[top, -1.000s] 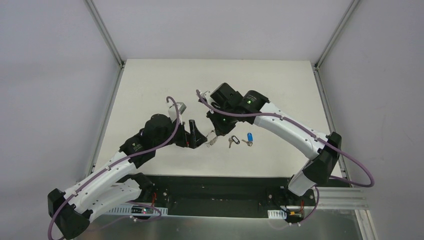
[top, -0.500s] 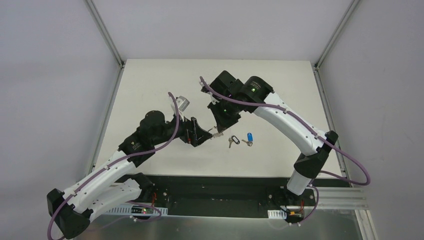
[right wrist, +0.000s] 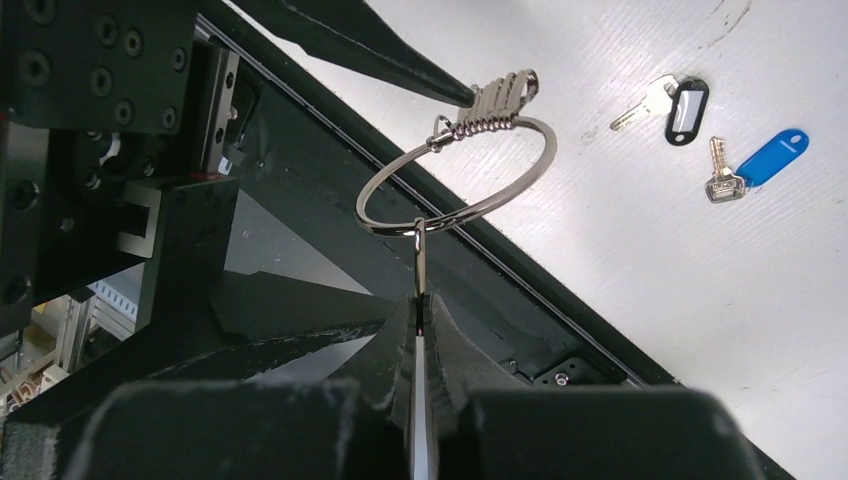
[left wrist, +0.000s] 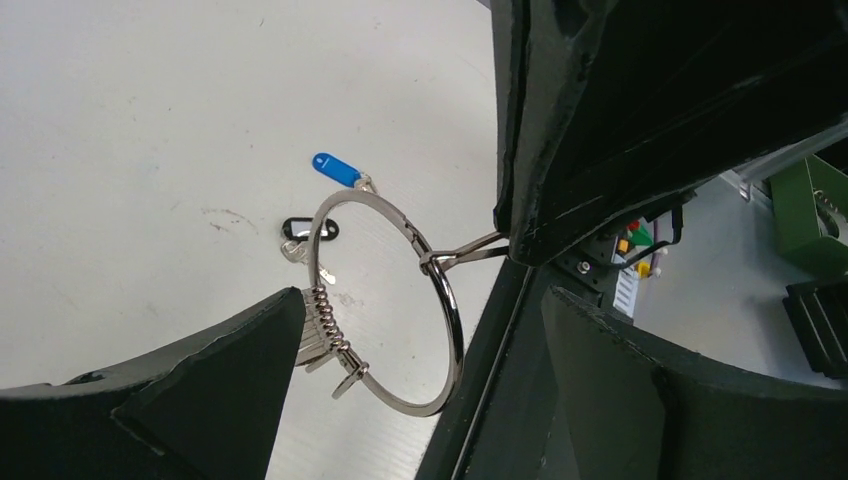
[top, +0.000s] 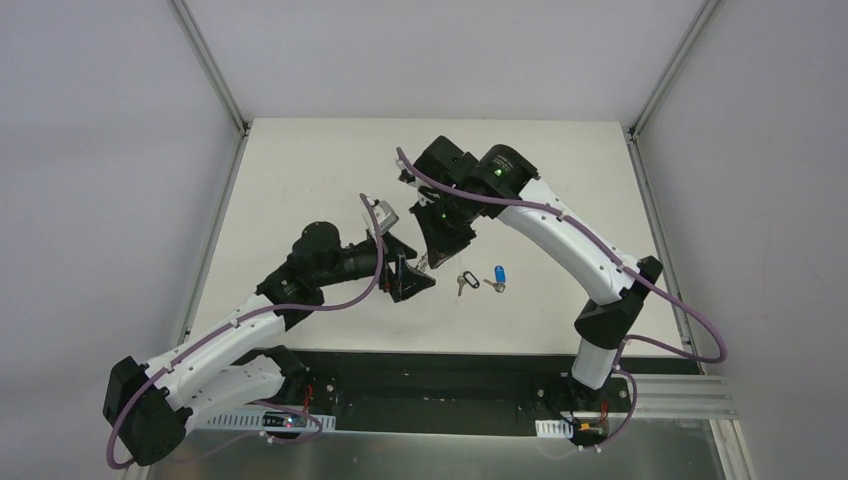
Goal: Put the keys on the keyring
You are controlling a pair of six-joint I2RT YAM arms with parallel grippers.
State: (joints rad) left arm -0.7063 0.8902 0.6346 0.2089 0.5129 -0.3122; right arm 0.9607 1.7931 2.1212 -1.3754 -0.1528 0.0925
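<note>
The keyring [left wrist: 455,320] is a thin silver ring held up off the table. My right gripper [right wrist: 420,300] is shut on the small metal piece [right wrist: 419,260] attached to it, so the ring [right wrist: 418,228] hangs below its fingertips. My left gripper [left wrist: 422,295] is open, with its jaws wide apart on either side of the ring. One fingertip [right wrist: 455,92] touches the coiled part of the ring. The black-headed key [top: 463,281] and the blue-headed key [top: 498,275] lie loose on the table right of both grippers. Both also show in the right wrist view, black [right wrist: 688,110] and blue [right wrist: 775,157].
The white table [top: 300,170] has a black strip along its near edge [top: 450,360]. Metal frame posts [top: 215,75] stand at the back corners. Both arms meet near the table's middle.
My left arm has swung right and turned its wrist, bringing its gripper closer under the right one. My right gripper has shifted slightly and stays shut on the ring's metal piece. The keys have not moved.
</note>
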